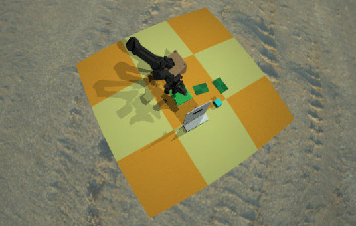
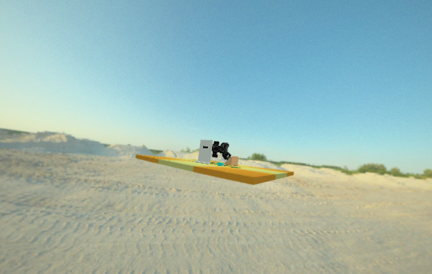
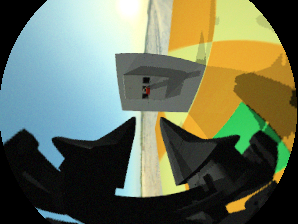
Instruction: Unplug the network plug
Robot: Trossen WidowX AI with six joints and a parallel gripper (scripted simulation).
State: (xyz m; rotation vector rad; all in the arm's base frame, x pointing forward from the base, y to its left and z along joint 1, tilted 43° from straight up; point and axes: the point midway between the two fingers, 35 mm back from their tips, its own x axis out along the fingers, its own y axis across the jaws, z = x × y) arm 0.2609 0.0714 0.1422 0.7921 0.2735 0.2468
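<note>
Partly closed, the black claw (image 1: 178,89) hangs just left of centre in the top view with nothing between its fingers, which show in the wrist view as two pointed dark wedges with a strip of daylight between them. It sits over the near edge of a bright green square (image 1: 182,96), and the jointed arm (image 1: 148,58) runs back to the upper left past a tan box (image 1: 178,63). Well apart from the fingertips, at the centre of the wrist view, stands the upright panel (image 3: 156,84), a flat grey plate with sharp edges; a small dark plug with a red mark (image 3: 145,87) sits in its face, probably still seated in the socket, though it is too small to be sure. Open floor lies between claw and panel. Two darker green squares (image 1: 200,88) (image 1: 220,85) and a small teal cube (image 1: 217,102) lie to the right of the claw. All rest on a matte checkered board (image 1: 243,66) of orange and pale yellow-green, with rippled sand beyond its edges.
</note>
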